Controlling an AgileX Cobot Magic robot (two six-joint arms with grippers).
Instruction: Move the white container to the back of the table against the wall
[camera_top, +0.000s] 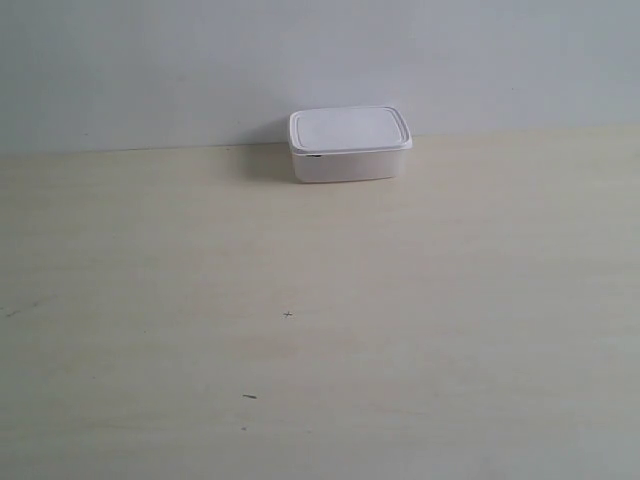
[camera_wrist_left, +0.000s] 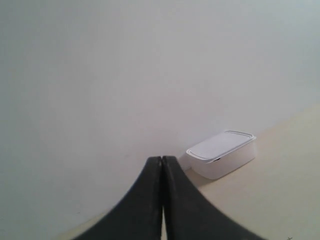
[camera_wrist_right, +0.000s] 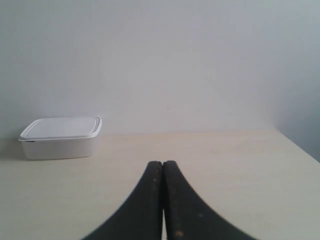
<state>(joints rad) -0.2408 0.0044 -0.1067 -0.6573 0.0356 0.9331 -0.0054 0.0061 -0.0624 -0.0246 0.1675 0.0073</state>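
Evidently the white container (camera_top: 350, 145) sits at the wall (camera_top: 150, 60); left gripper (camera_wrist_left: 162, 160) and right gripper (camera_wrist_right: 162, 164) are closed and empty; further shoving may tip it.

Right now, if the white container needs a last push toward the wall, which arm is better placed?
Probably left: the white container lies nearly ahead of the left gripper; the right gripper points past it. Both jaws shut.

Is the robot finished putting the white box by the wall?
Looks done: the white container sits at the back of the table, right by the wall. In hand: nothing; the left gripper and right gripper are shut and empty. Left: maybe nothing, though touching is unclear.
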